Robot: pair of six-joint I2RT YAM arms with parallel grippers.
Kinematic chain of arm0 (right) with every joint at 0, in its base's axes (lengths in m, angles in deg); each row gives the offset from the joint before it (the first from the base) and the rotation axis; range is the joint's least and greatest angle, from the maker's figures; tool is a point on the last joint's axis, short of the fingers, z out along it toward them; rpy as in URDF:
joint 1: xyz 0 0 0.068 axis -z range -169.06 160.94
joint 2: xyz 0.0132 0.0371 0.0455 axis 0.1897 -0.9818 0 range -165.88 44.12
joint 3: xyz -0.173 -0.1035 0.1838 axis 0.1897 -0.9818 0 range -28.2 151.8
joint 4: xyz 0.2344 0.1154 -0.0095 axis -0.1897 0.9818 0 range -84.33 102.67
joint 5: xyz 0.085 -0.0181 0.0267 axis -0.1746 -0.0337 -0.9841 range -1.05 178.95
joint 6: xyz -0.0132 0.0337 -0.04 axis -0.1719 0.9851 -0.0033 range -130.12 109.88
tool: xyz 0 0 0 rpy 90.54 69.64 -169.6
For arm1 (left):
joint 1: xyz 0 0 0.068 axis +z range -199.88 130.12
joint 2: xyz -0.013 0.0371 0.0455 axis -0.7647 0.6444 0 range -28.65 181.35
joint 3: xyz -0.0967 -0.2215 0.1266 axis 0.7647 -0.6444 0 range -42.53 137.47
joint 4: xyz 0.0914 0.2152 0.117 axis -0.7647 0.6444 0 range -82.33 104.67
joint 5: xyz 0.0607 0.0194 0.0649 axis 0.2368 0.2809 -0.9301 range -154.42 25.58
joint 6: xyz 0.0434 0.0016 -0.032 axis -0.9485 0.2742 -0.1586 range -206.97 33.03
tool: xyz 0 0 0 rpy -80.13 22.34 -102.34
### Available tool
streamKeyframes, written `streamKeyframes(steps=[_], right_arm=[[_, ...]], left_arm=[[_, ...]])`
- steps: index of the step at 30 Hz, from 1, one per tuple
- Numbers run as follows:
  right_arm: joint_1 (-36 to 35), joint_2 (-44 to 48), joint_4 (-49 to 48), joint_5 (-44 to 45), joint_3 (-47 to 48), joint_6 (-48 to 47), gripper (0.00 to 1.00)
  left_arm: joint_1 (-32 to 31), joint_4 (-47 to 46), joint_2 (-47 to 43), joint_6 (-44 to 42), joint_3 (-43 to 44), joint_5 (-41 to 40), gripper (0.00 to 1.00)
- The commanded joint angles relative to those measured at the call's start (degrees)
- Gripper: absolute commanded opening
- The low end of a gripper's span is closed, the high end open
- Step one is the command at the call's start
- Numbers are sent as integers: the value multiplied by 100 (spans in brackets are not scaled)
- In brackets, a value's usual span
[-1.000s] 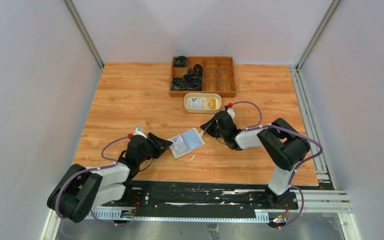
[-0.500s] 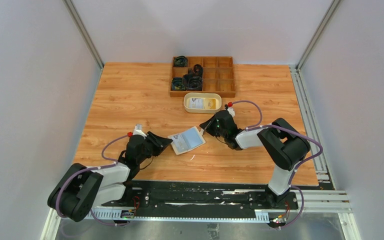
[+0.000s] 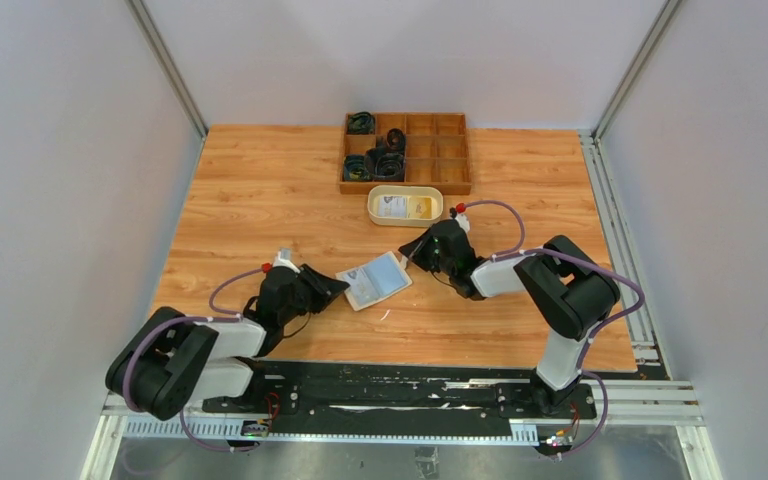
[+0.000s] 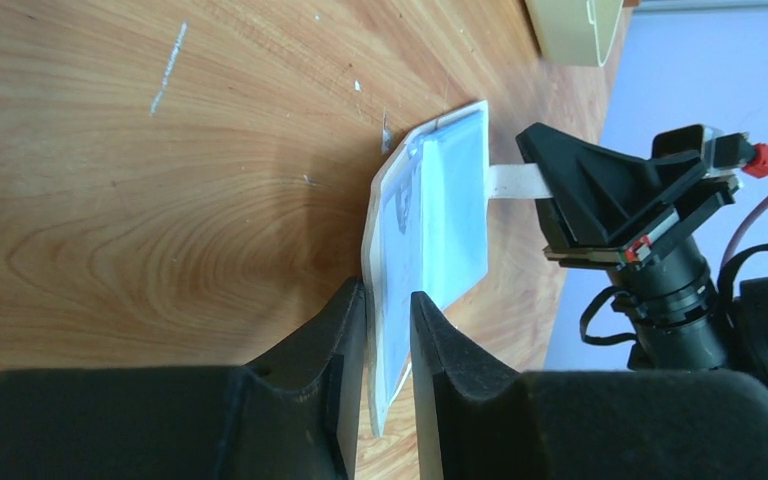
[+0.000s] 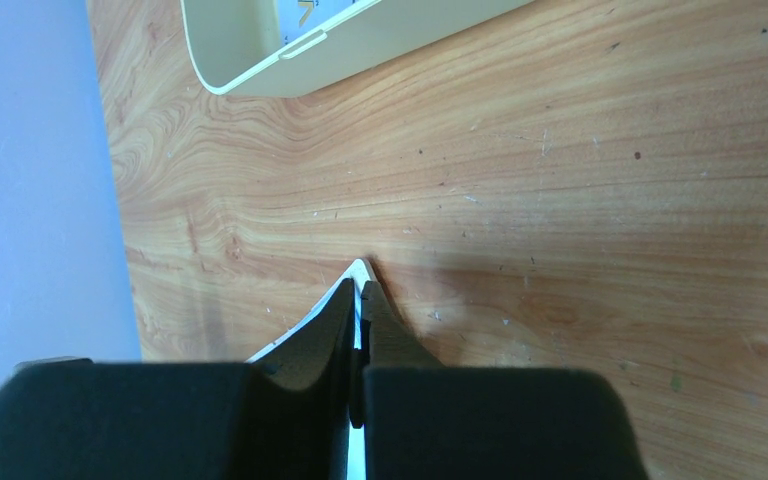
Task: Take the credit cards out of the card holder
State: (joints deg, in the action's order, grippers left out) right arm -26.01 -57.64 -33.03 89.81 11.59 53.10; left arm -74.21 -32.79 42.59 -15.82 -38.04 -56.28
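Note:
The beige card holder is held open above the table between my grippers. Pale blue-grey credit cards sit in its pockets. In the left wrist view the holder's cream edge stands on edge with the cards facing right. My left gripper straddles the holder's near edge. Its jaws are a little apart, with a gap on the card side. My right gripper is shut on the holder's closure tab. A pale tip of it shows past the right gripper.
A cream oval dish holding a card stands just behind the right gripper; it also shows in the right wrist view. A wooden compartment tray with black cables is at the back. The side walls stand close.
My left arm has barely moved at the card holder's edge. The holder has shifted and turned slightly. The right gripper has kept its hold.

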Motion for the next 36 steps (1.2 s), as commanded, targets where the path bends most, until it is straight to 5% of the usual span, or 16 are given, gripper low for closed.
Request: streamKeyframes(steps=[1,9,18,36], right_arm=[[78,-49,-86,2,-86,25,0],[105,15,-77,10,-143,22,0],[120,-70,-154,-176,-140,24,0],[137,-187,-250,-297,-129,59,0]], left_arm=[[-173,-110,330,-175,219,19,26],[-308,-106,479,-105,174,-256,19],[-306,940,-447,-454,271,-589,25],[-306,938,-339,-427,266,-506,14]])
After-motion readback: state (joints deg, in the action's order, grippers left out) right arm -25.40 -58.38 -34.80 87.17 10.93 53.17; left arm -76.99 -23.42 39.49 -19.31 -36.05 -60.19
